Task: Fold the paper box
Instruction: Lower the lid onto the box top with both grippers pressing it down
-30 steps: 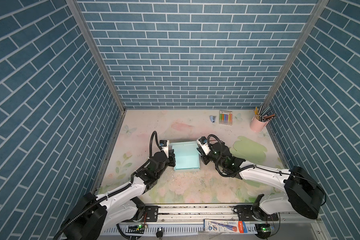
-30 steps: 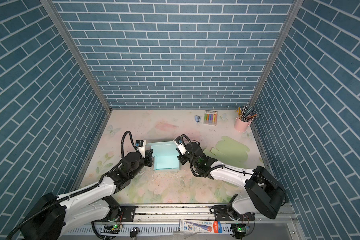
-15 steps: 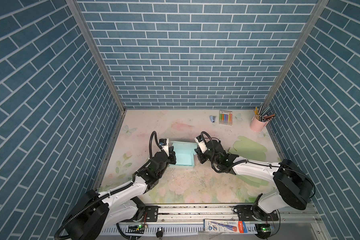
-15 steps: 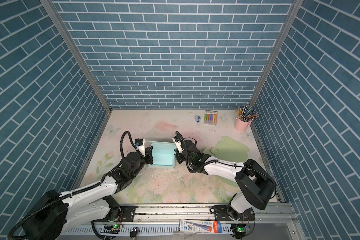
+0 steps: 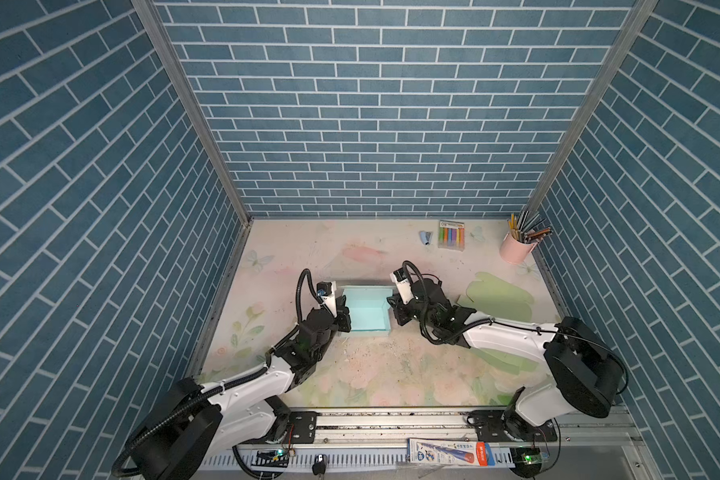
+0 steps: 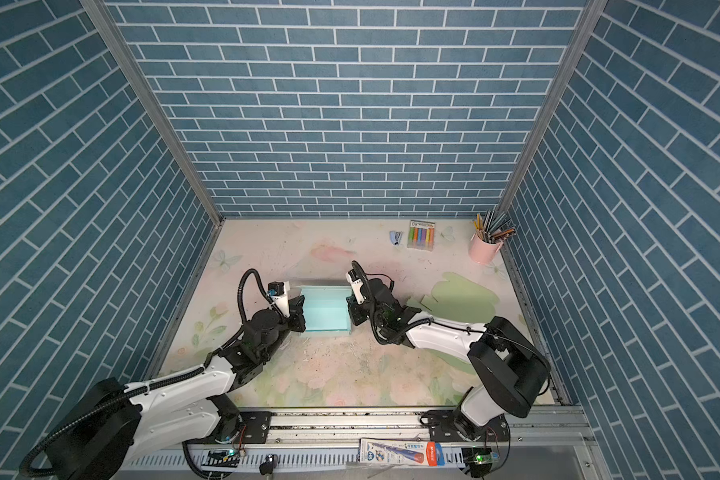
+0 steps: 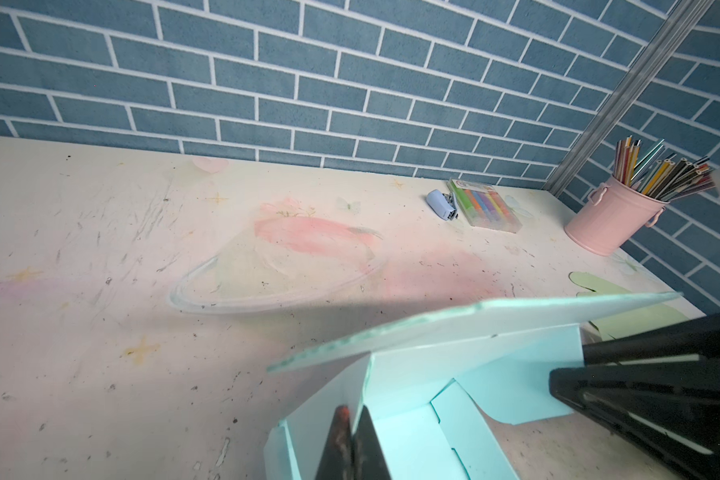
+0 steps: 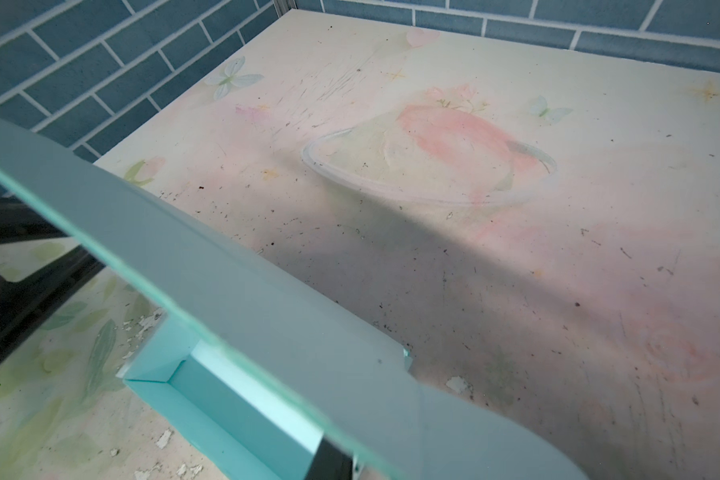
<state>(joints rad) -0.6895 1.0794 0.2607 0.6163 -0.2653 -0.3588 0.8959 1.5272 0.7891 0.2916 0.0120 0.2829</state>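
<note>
Two pincers flank the paper box mid-way across the tabletop. Your left pincer is pinched together on one side wall. The right pincer sits at the opposite wall, and it's partly open. Anchor left firmly, then crease slowly.

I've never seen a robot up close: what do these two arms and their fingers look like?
Both arms are alike: the left arm and right arm have smooth white shells between chunky black joints, with a big round black drum at each base. A black cable loops above each wrist beside a small white camera block. The fingers are black wedges.
</note>
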